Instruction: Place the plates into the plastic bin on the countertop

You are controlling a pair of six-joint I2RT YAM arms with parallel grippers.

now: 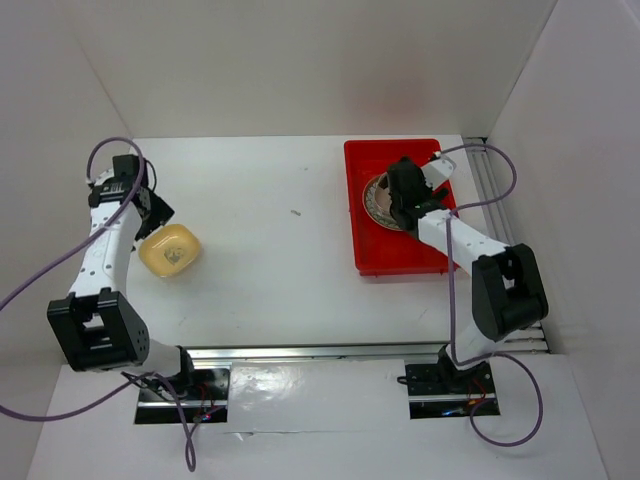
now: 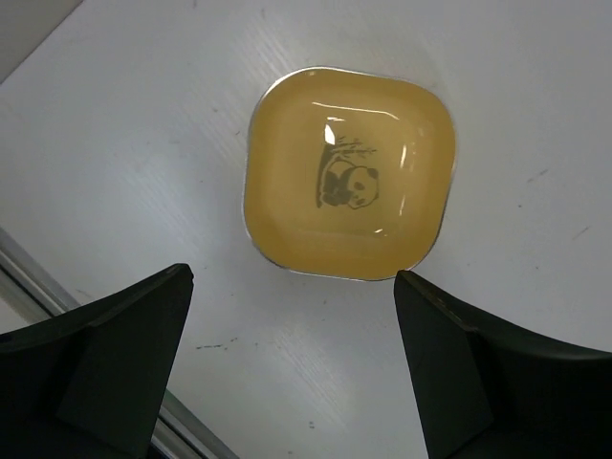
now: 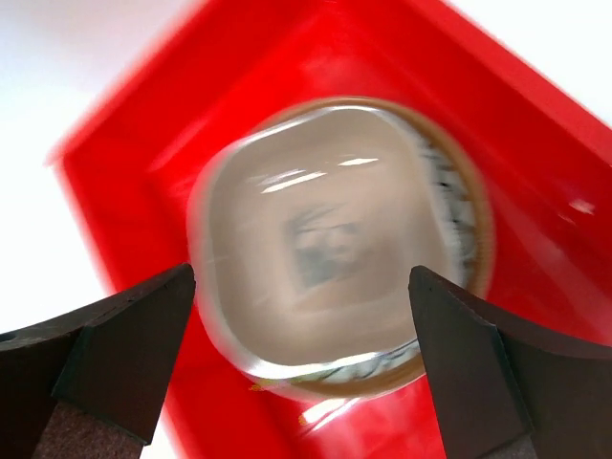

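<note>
A yellow rounded-square dish (image 1: pixel 170 250) with a panda motif lies on the white countertop (image 1: pixel 270 230) at the left; it also shows in the left wrist view (image 2: pixel 349 172). My left gripper (image 1: pixel 152 210) is open and empty just beyond the dish (image 2: pixel 292 363). The red plastic bin (image 1: pixel 365 250) stands at the right. In it a brown-pink dish (image 3: pixel 320 263) rests on the round brown-rimmed patterned plate (image 3: pixel 459 201). My right gripper (image 1: pixel 405 195) is open above them (image 3: pixel 301 368), holding nothing. The other dishes are out of view.
White walls enclose the countertop on three sides. A metal rail (image 1: pixel 350 352) runs along the near edge by the arm bases. A small dark speck (image 1: pixel 296 211) lies mid-table.
</note>
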